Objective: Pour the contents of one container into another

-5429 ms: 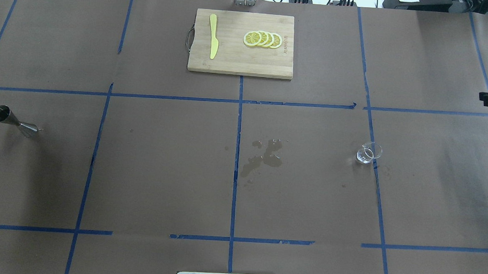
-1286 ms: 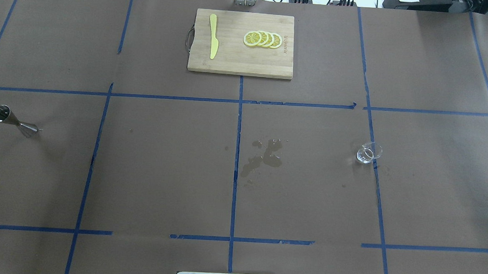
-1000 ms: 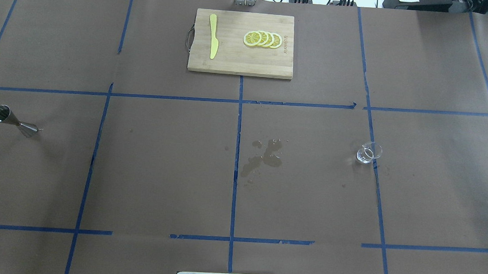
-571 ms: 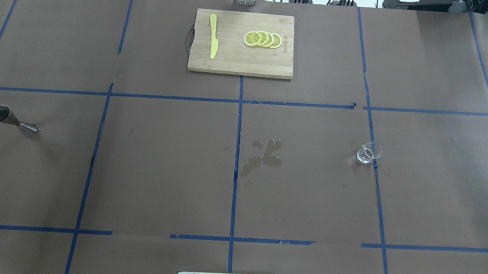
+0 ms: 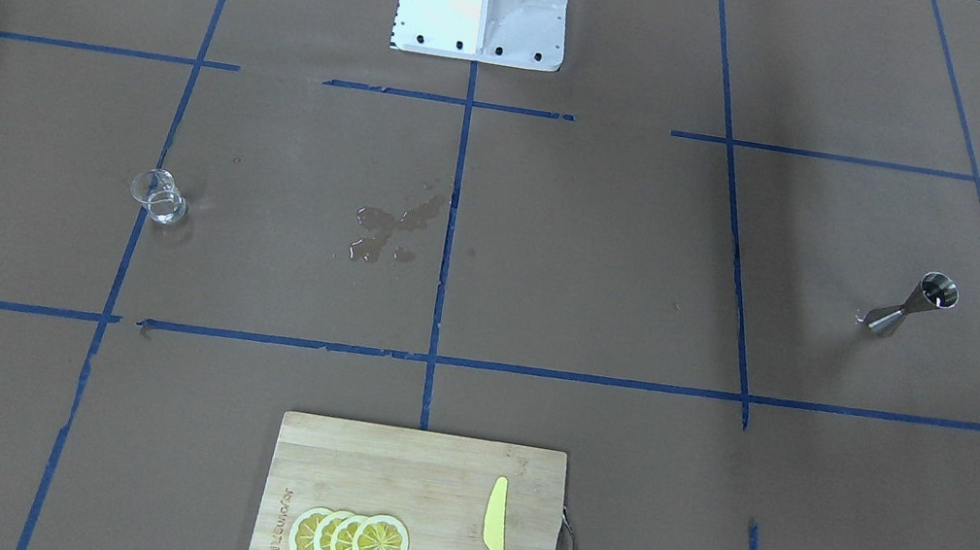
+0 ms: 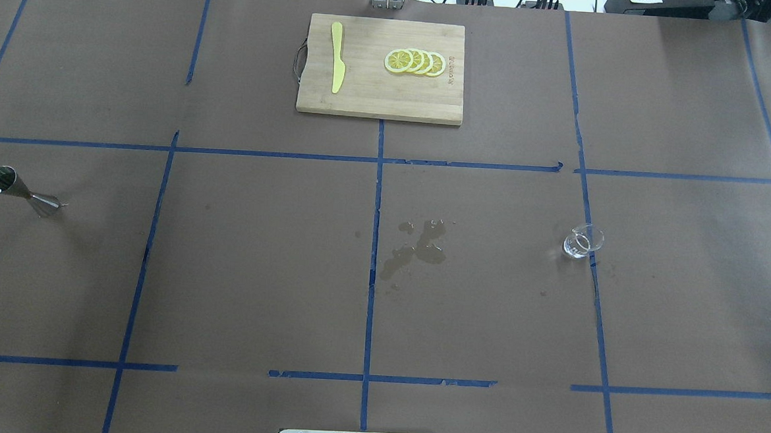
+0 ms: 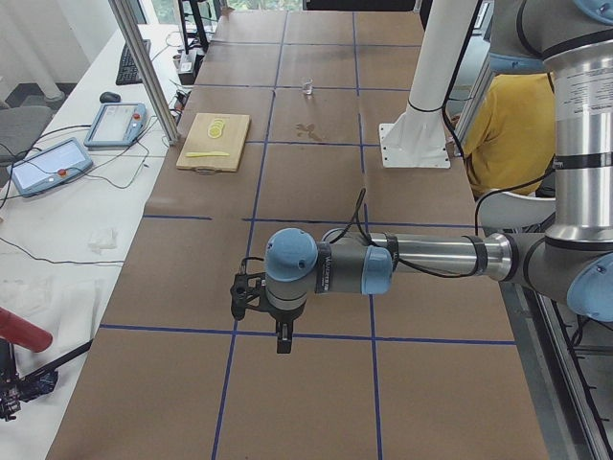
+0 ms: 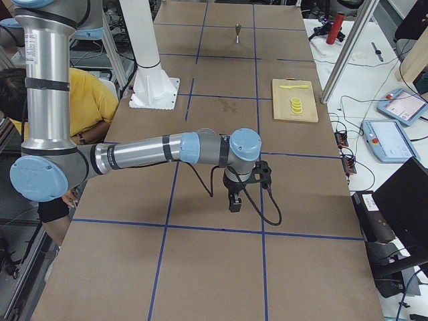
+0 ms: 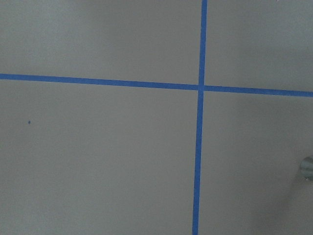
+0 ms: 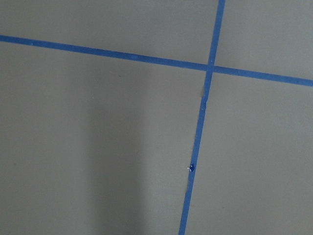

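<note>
Apart, the glass cup [image 6: 583, 241] and steel jigger [image 6: 20, 191] were seen upright on the table [image 6: 256, 282]; the widths of the left gripper [image 7: 281, 337] and right gripper [image 8: 233, 201] could not be told.

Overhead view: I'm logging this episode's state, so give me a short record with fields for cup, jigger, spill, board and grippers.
glass cup: standing on robot's right side, unheld
jigger: standing far on robot's left side, unheld
wet patch: on the paper between them, near the centre tape
cutting board: far edge, carrying lemon slices and yellow knife
left gripper: over bare table, outside overhead view; open or shut cannot tell
right gripper: over bare table, outside overhead view; open or shut cannot tell
</note>
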